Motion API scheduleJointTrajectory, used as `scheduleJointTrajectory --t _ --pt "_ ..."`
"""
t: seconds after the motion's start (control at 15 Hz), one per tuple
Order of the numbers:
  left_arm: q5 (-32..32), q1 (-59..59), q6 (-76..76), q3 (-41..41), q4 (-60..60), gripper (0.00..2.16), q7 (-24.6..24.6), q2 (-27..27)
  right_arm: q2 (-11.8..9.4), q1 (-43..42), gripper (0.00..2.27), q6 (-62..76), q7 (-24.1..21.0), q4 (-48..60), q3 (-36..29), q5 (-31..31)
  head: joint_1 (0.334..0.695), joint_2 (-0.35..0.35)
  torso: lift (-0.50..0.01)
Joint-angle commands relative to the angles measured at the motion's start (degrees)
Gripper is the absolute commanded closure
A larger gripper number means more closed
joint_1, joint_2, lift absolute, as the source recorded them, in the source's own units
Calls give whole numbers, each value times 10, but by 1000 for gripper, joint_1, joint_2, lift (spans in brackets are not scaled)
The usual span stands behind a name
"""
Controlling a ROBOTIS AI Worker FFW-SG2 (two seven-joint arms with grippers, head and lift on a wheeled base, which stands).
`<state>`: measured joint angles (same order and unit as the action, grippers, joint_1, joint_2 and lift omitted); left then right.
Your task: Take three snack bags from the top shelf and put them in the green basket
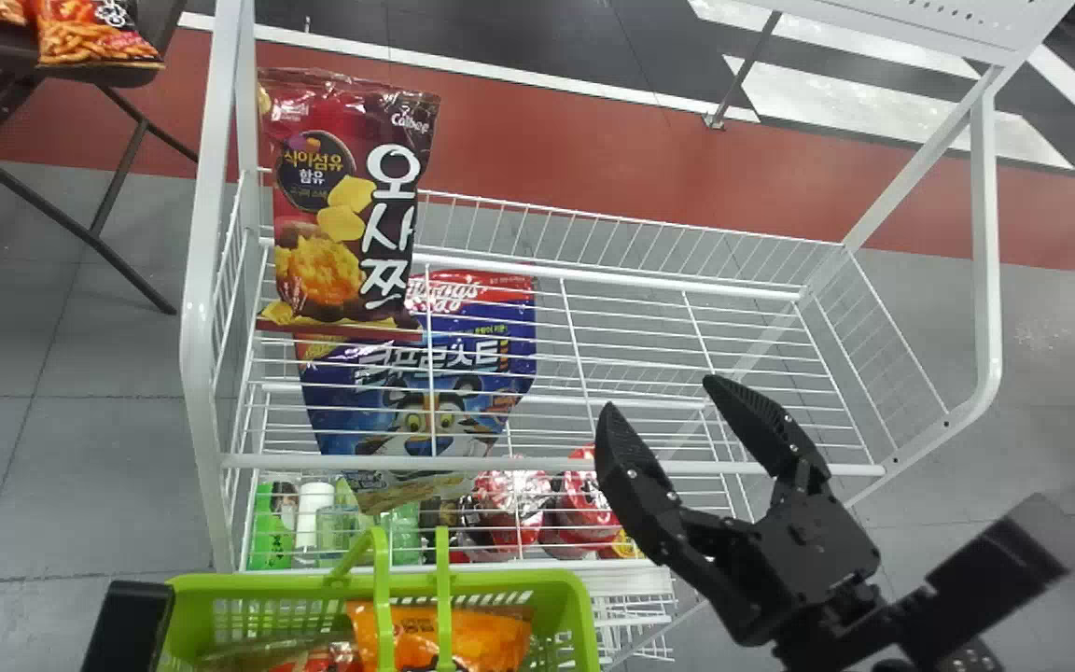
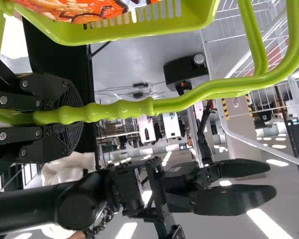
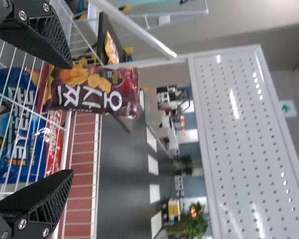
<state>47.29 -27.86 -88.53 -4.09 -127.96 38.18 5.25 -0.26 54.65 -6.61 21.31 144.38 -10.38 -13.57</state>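
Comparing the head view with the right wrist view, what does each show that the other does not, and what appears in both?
Head view alone: the green basket, an orange snack bag inside it, and red packages beyond it.

Right wrist view alone: a leafy plant and a white-and-green sign.

Both: the right gripper, open; the maroon snack bag; the blue pouch; and the perforated white panel.

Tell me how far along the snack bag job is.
Two bags look done: an orange plastic bag and a partly hidden red one lie in the green plastic basket. In hand, the left gripper grips the basket's handle; the right gripper is open and empty. Apparently left to move: the dark maroon bag with white lettering on the white wire top shelf.
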Motion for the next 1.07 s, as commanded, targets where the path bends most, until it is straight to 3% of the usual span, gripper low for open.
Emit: scheduleJointTrajectory --t 0.0,1.0 --pt "-1 -3 0 -2 -2 1393 1 1 3 13 63 -21 -27 8 40 24 695 -350 -28" --pt "-1 -9 0 8 -6 1393 8 4 3 18 83 -7 -27 8 44 28 695 -350 -28"
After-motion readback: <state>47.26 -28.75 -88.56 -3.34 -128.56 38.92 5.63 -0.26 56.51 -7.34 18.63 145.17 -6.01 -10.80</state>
